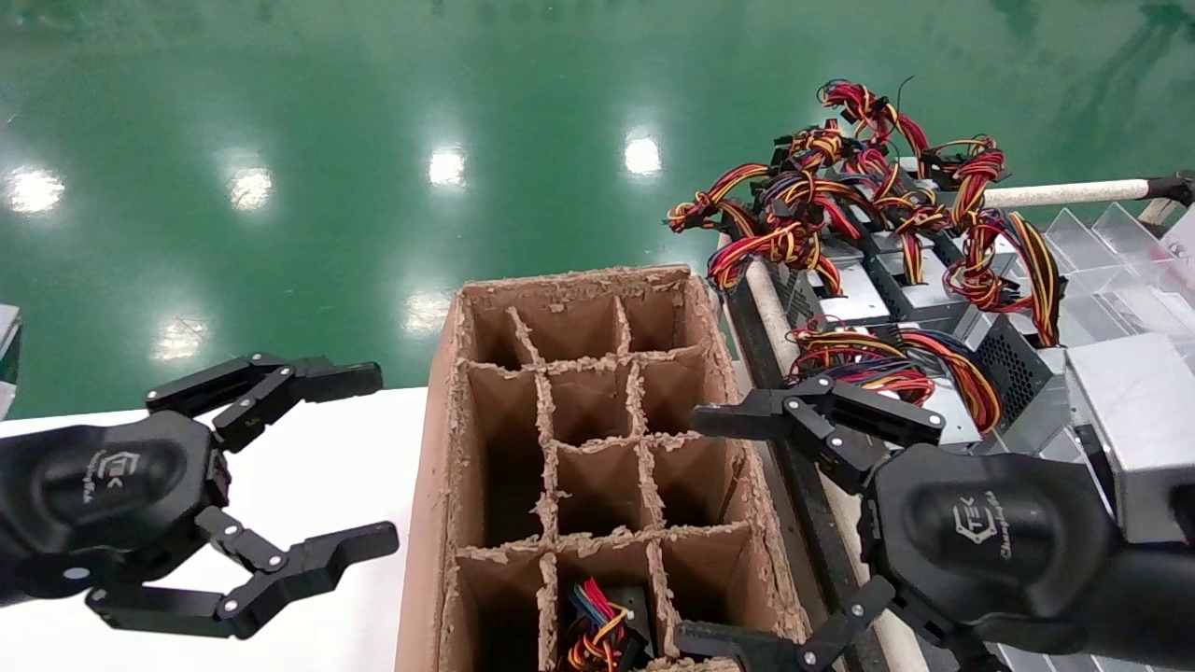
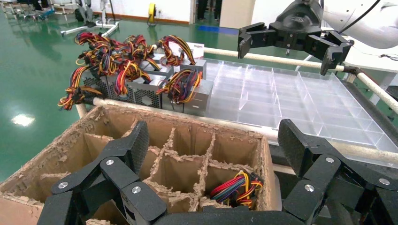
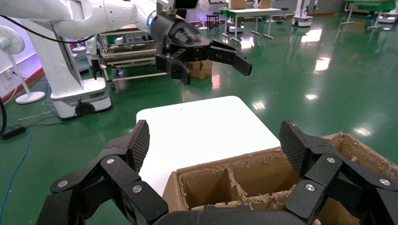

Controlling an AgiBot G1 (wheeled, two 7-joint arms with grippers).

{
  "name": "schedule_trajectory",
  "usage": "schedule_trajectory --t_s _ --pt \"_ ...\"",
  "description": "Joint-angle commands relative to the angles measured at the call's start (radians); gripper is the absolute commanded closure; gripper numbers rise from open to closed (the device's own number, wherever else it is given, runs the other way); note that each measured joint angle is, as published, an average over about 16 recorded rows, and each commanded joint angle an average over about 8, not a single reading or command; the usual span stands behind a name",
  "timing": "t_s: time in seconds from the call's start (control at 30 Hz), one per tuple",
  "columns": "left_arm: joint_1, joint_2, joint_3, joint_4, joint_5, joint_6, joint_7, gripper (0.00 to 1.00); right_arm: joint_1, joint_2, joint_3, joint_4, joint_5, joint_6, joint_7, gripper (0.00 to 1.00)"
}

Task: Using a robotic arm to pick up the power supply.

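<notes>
Several silver-grey power supplies stand in a rack at the right. The nearest power supply (image 1: 1013,359) shows a black vent side and a looped bundle of red, yellow and black wires (image 1: 934,359). In the left wrist view it is the end box (image 2: 197,96). My right gripper (image 1: 695,530) hangs open with nothing in it, over the right edge of the cardboard box, just short of that bundle. It also shows in its own view (image 3: 214,138). My left gripper (image 1: 378,457) is open and empty above the white table (image 1: 317,485).
The divided cardboard box (image 1: 439,448) sits in the middle. One near cell holds a dark unit with blue and red wires (image 1: 597,625). A white rail (image 1: 1064,193) and clear plastic dividers (image 1: 1111,252) lie at the far right. Green floor lies beyond.
</notes>
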Motion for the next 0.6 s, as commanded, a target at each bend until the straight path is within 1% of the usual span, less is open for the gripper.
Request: schedule_trajectory --t_s 0.03,0.6 --pt "0.000 0.000 0.000 0.000 0.000 0.000 0.000 0.00 0.000 0.000 0.000 0.000 0.000 0.000 0.000 0.00" --pt "0.000 0.000 0.000 0.000 0.000 0.000 0.000 0.00 0.001 0.000 -0.001 0.000 -0.002 0.002 0.001 0.00"
